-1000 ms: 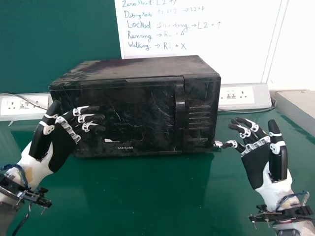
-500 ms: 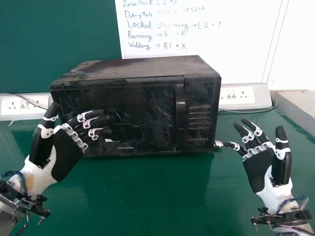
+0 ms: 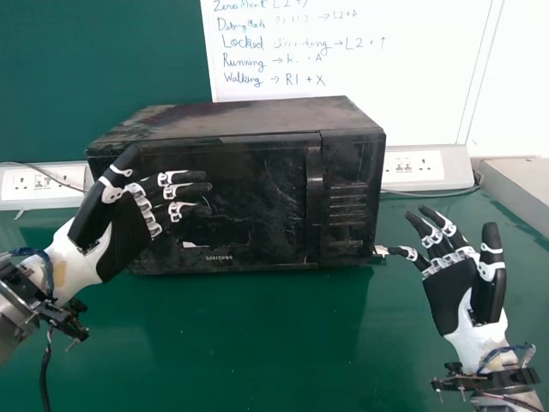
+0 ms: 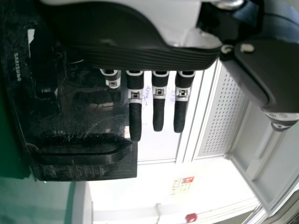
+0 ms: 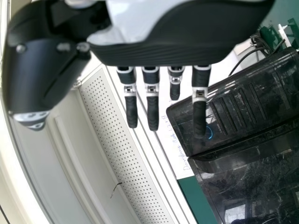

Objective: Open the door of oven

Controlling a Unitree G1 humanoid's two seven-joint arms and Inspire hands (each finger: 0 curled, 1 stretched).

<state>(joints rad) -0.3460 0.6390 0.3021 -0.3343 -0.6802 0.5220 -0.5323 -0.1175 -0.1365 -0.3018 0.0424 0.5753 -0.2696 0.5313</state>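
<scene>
- Presently, the oven (image 3: 236,120), a boxy black thing with dusty top, stands on the glossy green table (image 3: 257,343).
- Its scratched door (image 3: 253,189) is closed, the handle (image 3: 314,202) long and upright.
- The left hand (image 3: 129,236) is before the door, fingers straight, apart.
- The right hand (image 3: 449,292), beside the oven, is likewise.

Black oven (image 3: 257,184) on green table (image 3: 257,343)
</scene>
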